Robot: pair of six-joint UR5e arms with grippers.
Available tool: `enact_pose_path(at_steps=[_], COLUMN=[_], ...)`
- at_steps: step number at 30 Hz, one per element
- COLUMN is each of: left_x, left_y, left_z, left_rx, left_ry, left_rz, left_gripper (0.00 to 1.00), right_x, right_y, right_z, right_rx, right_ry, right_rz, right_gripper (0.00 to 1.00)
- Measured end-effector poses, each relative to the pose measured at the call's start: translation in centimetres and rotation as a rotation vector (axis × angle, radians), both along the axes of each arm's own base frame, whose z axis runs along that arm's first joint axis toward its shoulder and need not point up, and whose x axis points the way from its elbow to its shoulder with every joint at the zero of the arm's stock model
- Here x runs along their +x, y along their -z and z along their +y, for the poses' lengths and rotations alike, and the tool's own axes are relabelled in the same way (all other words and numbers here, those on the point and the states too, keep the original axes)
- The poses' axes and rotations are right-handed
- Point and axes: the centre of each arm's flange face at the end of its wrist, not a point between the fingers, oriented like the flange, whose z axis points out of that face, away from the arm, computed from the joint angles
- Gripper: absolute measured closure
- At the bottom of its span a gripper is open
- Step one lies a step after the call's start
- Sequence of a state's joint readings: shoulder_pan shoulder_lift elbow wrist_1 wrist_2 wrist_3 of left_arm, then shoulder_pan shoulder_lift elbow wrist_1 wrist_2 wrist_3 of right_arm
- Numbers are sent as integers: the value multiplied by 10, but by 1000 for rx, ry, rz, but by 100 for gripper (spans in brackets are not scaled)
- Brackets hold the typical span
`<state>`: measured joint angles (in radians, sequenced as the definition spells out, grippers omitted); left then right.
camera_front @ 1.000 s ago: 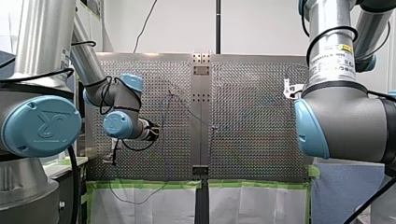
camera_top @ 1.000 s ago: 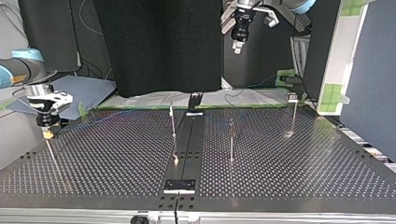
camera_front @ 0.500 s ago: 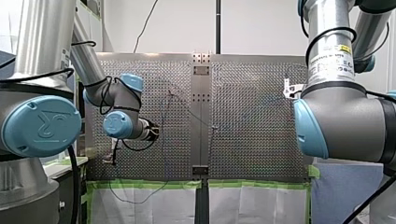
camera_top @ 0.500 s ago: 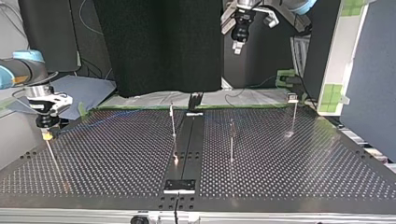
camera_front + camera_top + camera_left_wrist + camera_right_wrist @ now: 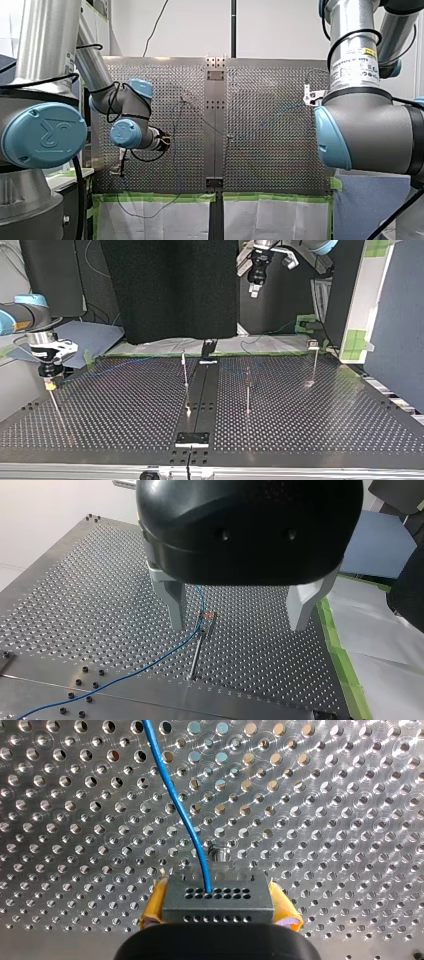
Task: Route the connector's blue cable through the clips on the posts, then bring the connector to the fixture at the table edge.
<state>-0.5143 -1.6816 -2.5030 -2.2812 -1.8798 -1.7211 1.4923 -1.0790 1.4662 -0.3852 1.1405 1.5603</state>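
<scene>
Your right end effector (image 5: 218,920) is clamped on the connector (image 5: 218,899). In the right wrist view its yellow pads (image 5: 156,902) press the two sides of the grey block, low over the perforated surface (image 5: 325,820). The blue cable (image 5: 182,815) comes out of one hole in the connector's face and runs away ahead of the fingers. In the top view this end effector sits at the far left, directly over a thin post (image 5: 56,407). From there you cannot tell whether the connector touches the post's tip.

Your left end effector (image 5: 236,627) hangs well above the surface with its metal fingers (image 5: 175,605) wide apart and nothing between them. Below it stands a second post (image 5: 199,650) with a small clip (image 5: 207,616) at its top. The cable meets this clip and trails off across the surface. The clip is too small to show whether the cable is seated inside it or only lies against it.

In the top view the cable shows only as a faint line, and you cannot follow it past the middle posts. In the front view the right end effector is in sight, and the left arm's big joint (image 5: 370,132) hides most of the left one.
</scene>
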Motion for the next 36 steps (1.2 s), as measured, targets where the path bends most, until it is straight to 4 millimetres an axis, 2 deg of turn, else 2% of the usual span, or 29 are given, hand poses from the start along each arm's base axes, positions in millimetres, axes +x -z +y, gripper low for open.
enact_pose_path(at_steps=[2, 4, 5, 7, 8, 10, 11, 12, 13, 14, 15, 30, 33, 36], left_x=[0, 0, 0, 0, 0, 0, 0, 0, 0, 0, 0, 0, 0, 0], left_y=[0, 0, 0, 0, 0, 0, 0, 0, 0, 0, 0, 0, 0, 0], left_z=[0, 0, 0, 0, 0, 0, 0, 0, 0, 0, 0, 0, 0, 0], left_rx=[0, 0, 0, 0, 0, 0, 0, 0, 0, 0, 0, 0, 0, 0], left_ry=[0, 0, 0, 0, 0, 0, 0, 0, 0, 0, 0, 0, 0, 0], left_rz=[0, 0, 0, 0, 0, -1, -1, -1, -1, -1, -1, 0, 0, 0], left_gripper=[0, 0, 0, 0, 0, 0, 0, 0, 0, 0, 0, 0, 0, 0], right_x=[0, 0, 0, 0, 0, 0, 0, 0, 0, 0, 0, 1, 1, 0], right_y=[0, 0, 0, 0, 0, 0, 0, 0, 0, 0, 0, 2, 2, 2], right_z=[0, 0, -1, -1, -1, -1, -1, -1, -1, -1, -1, -1, -1, -1], right_rx=[0, -1, -3, -5, -6, -6, -7, -7, -7, -7, -7, -2, -1, -2], right_ry=[1, 3, 4, 5, 6, 8, 9, 10, 10, 10, 11, 9, 9, 10], right_rz=[0, 0, 0, 1, 1, 2, 3, 3, 3, 4, 4, 8, 8, 9], right_gripper=[98, 84, 84, 73, 73, 57, 57, 48, 44, 44, 38, 36, 33, 26])
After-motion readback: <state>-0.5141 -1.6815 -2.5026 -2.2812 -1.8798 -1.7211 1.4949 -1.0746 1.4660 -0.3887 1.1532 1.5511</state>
